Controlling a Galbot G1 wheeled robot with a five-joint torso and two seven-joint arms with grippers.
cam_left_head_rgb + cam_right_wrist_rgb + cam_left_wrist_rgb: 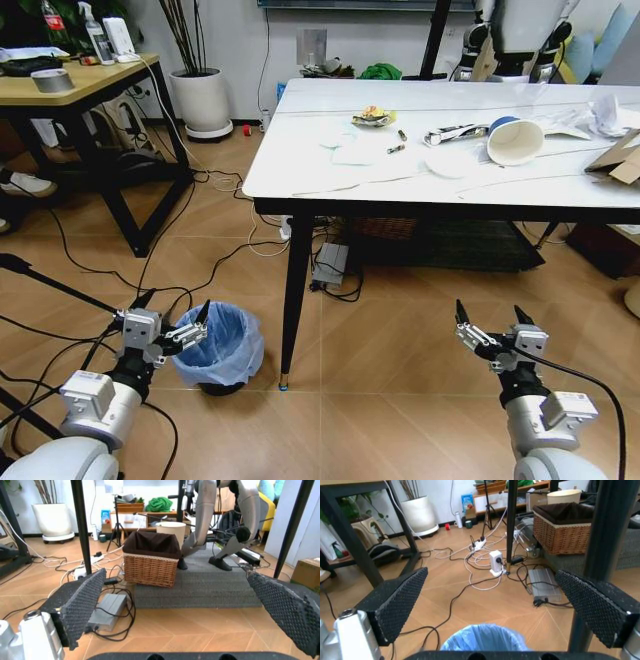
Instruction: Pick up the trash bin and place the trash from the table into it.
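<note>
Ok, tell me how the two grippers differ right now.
The left gripper hangs right at the rim of the trash bin; the right gripper hangs over bare floor, with nothing near it. The left points toward the table leg, the right straight ahead. Both are open, empty and low, below the table.

The small round trash bin (218, 347) was lined with a crinkled translucent blue bag over a dark base. The rectangular white marble-look table (300, 170) showed thin dark veins and stood on black metal legs. On it lay a white paper cup (514, 140) with a blue band, pale white tissues (350, 150), a brown cardboard box (620, 158) and a yellow scrap (373, 115). The floor was warm tan wood-look tile. The left gripper (174, 324) and right gripper (494, 322) were silver-grey, with black dimpled pads (395, 603).
</note>
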